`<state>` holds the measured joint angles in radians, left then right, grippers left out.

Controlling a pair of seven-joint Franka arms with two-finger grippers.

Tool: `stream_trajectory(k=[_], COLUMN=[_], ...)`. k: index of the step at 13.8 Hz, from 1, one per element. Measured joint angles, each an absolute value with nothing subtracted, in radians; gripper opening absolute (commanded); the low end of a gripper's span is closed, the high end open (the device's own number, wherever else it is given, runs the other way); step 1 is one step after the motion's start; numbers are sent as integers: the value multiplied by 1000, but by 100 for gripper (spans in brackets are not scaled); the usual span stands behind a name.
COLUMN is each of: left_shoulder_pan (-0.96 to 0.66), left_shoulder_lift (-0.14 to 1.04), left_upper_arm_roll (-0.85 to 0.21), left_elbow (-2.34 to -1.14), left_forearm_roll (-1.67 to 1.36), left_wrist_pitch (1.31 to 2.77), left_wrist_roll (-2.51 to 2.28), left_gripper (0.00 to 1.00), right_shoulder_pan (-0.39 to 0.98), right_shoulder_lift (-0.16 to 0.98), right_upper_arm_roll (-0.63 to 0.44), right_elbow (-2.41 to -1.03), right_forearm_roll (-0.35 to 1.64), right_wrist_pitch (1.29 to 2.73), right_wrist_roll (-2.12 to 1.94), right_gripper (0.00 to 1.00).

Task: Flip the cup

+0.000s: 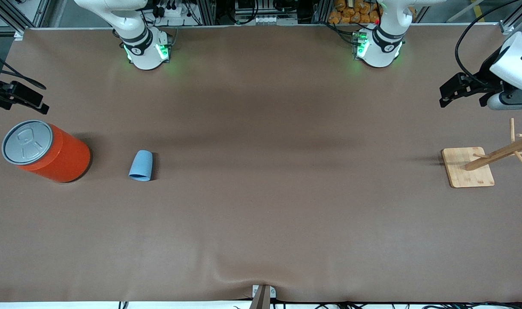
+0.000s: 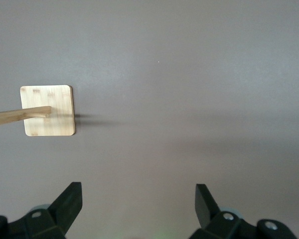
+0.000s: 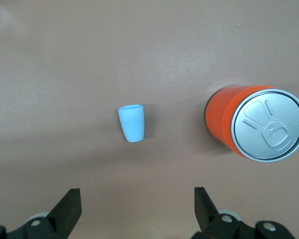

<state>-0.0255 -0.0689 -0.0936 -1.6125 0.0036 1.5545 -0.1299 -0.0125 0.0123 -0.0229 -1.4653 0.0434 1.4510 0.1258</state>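
Observation:
The small light-blue cup [image 1: 140, 165] appears to lie on its side on the brown table, its wider end toward the front camera. It is beside the orange can, toward the right arm's end. It also shows in the right wrist view [image 3: 132, 123]. My right gripper [image 1: 18, 98] hangs open and empty in the air at the table's edge, above the can's area; its black fingers [image 3: 70, 206] stand wide apart. My left gripper [image 1: 454, 92] is open and empty, up in the air over the left arm's end of the table; in the left wrist view its fingers [image 2: 70, 204] frame bare table.
A large orange-red can [image 1: 50, 152] with a grey lid stands beside the cup, also seen in the right wrist view [image 3: 254, 124]. A wooden peg rack on a square bamboo base [image 1: 469, 174] stands at the left arm's end, under the left gripper [image 2: 47, 110].

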Motion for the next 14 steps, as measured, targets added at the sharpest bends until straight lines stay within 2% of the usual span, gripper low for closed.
stream_trajectory(k=[6,14], left_shoulder_pan=[-25,-25], left_shoulder_lift=[-59,-44], left_upper_arm_roll=[-93,-93], left_elbow=[-1613,-1615], left_forearm_roll=[4,4], left_wrist_pitch=[1540,1534], left_wrist_roll=[-129,-121], left_gripper=[100,100], right_shoulder_pan=[-8,11], right_shoulder_lift=[15,85], right_upper_arm_roll=[-22,-20], right_elbow=[-1479,-1496], right_forearm_roll=[43,47], right_wrist_pitch=[1447,1447], right_wrist_roll=[125,106], right_gripper=[100,100])
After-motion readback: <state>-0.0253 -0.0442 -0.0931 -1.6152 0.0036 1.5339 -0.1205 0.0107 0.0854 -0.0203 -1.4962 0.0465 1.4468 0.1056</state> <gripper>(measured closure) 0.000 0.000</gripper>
